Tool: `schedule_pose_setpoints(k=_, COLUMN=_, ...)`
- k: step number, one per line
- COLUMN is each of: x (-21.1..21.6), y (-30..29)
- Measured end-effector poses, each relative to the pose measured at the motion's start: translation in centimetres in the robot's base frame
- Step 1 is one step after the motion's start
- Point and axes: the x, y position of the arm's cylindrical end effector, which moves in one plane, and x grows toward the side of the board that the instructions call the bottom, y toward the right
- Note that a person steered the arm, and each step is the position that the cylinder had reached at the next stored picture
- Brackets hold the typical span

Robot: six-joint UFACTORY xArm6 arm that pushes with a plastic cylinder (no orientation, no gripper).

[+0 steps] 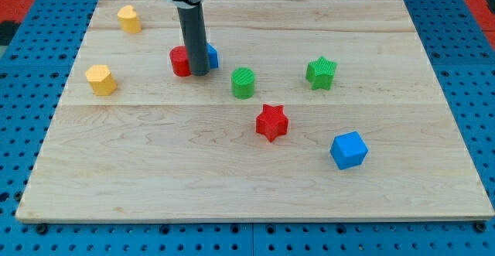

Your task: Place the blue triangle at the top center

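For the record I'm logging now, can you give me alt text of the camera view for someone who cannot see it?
My tip rests between a red block and a mostly hidden blue block, upper left of centre on a wooden board. Also there: two yellow blocks at the view's left, a green cylinder, a green star, a red star and a blue cube.

single view, high front, angled down, whole board (247,132)

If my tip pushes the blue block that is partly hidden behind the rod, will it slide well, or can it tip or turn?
The blue block looks low and flat-bottomed, so it probably slides rather than tips. It seems small and likely light. My tip sits between it and the red block, close to both; an off-centre push may turn it. The wooden board looks smooth.
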Motion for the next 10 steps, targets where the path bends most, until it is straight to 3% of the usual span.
schedule_pose_setpoints(k=2, x=-5.9, y=1.2)
schedule_pose_setpoints(k=4, x=-9.8, y=-5.9)
schedule_pose_setpoints(k=8, x=-11.9, y=6.3)
schedule_pose_setpoints(k=10, x=-17.0, y=6.6)
